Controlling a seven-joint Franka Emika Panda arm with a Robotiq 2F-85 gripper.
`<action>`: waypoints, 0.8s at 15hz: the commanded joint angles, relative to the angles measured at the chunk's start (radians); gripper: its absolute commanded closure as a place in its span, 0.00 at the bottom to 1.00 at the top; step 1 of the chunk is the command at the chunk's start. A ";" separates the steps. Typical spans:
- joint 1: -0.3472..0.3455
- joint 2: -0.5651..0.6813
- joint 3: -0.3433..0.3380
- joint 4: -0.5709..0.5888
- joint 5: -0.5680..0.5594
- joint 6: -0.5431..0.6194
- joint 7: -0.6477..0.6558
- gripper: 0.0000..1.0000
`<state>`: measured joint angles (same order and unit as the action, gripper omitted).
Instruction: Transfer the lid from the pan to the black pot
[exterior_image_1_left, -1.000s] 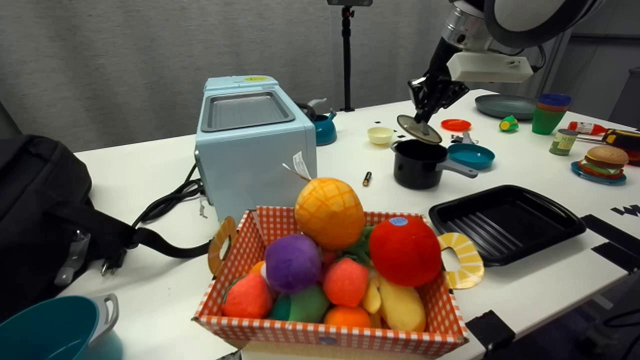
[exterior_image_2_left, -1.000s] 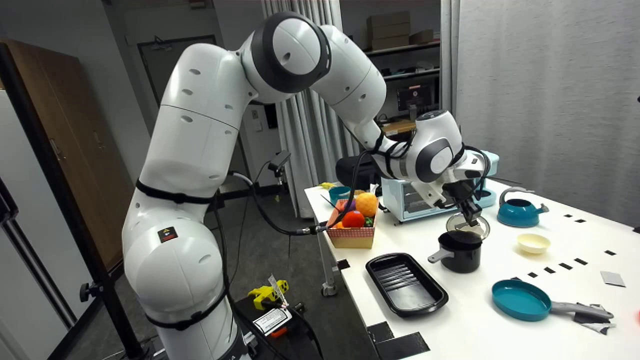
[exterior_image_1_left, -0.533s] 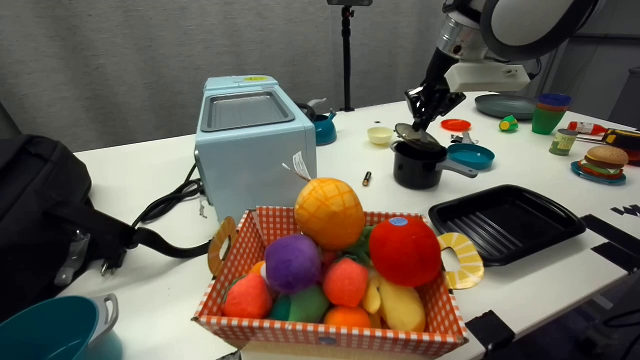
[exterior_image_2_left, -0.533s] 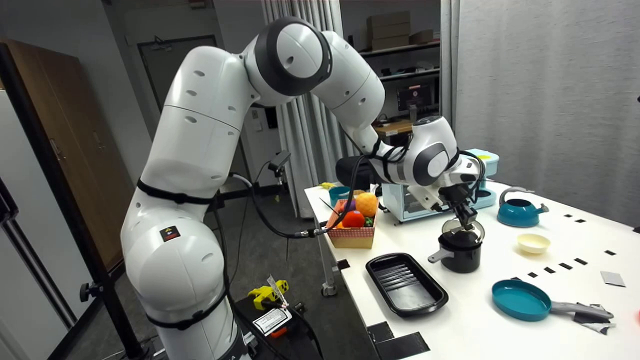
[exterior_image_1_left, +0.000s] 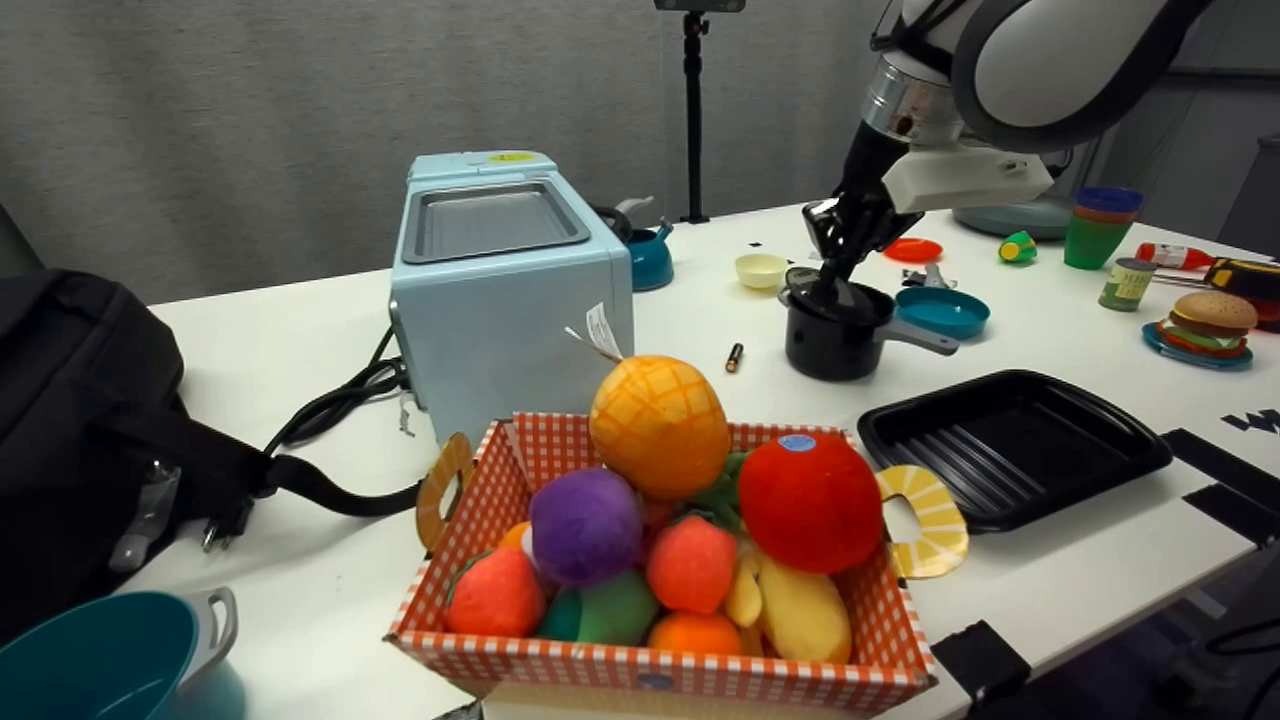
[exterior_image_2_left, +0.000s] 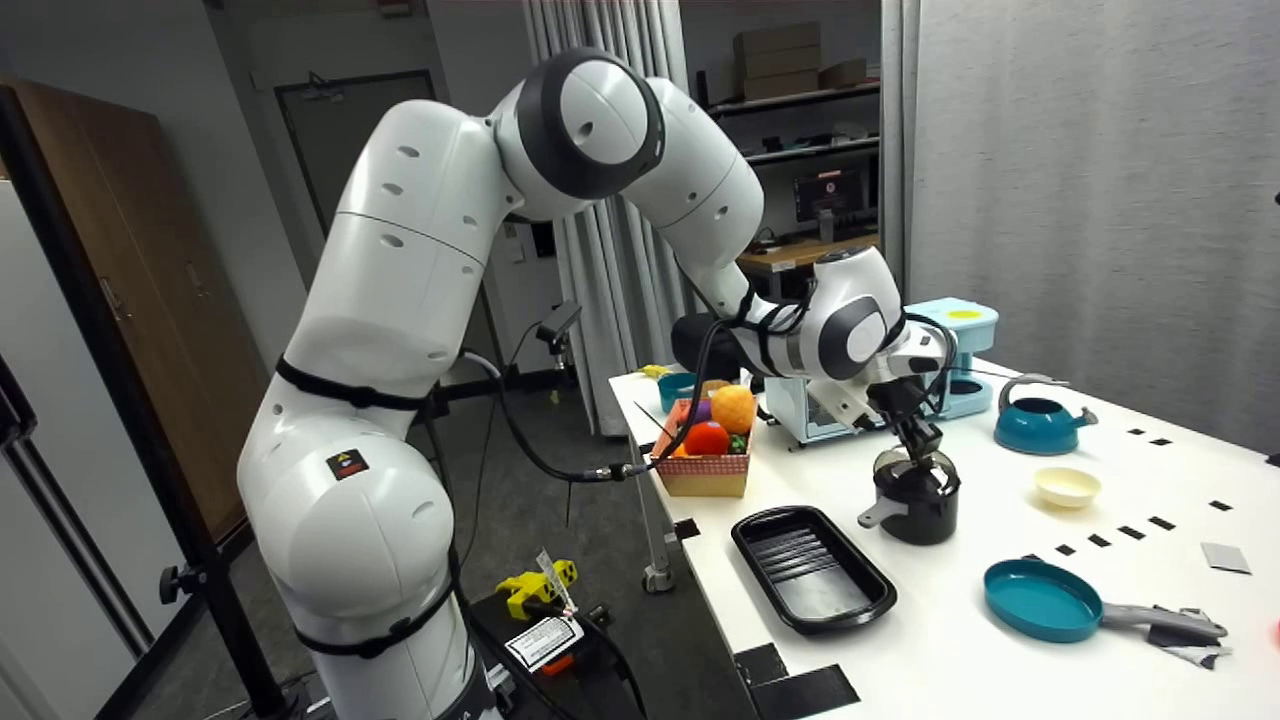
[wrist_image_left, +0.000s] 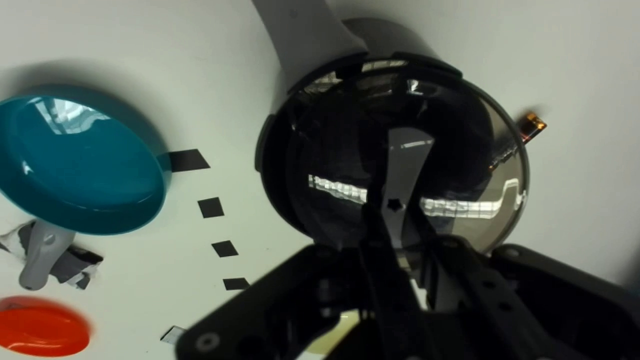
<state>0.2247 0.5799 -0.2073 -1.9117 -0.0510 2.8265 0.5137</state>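
My gripper (wrist_image_left: 394, 220) is shut on the grey knob of the round glass lid (wrist_image_left: 345, 145), one finger on each side. In both exterior views the lid (exterior_image_1_left: 855, 303) (exterior_image_2_left: 886, 464) is tilted at the mouth of the black pot (exterior_image_1_left: 835, 348) (exterior_image_2_left: 922, 520). It sits off-centre: in the wrist view it overhangs the pot (wrist_image_left: 395, 37) on the right and leaves a dark opening at the left. Whether it touches the rim is hard to tell. The fingertips (exterior_image_1_left: 828, 287) are just over the pot. The shallow dark grey pan (exterior_image_1_left: 1010, 222) is at the back, partly hidden by the arm.
The black grill tray (exterior_image_1_left: 1010, 445) lies near the pot's grey handle. A teal pan (wrist_image_left: 80, 165), a cream bowl (exterior_image_1_left: 760, 270), a battery (wrist_image_left: 532, 125) and a red plate (exterior_image_1_left: 912, 250) lie around it. The fruit basket (exterior_image_1_left: 655, 665) and blue oven (exterior_image_1_left: 520, 320) stand nearby.
The gripper has moved down with the lid, from above the pot to its mouth. The lid has stayed tilted. The pot seems to have shifted very slightly.
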 joint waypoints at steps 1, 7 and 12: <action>0.012 0.012 -0.032 0.020 -0.011 -0.022 -0.003 0.96; 0.011 0.023 -0.054 0.035 -0.012 -0.047 0.000 0.58; 0.007 0.017 -0.057 0.029 -0.011 -0.057 0.001 0.21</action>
<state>0.2246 0.5935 -0.2491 -1.9029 -0.0511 2.8025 0.5137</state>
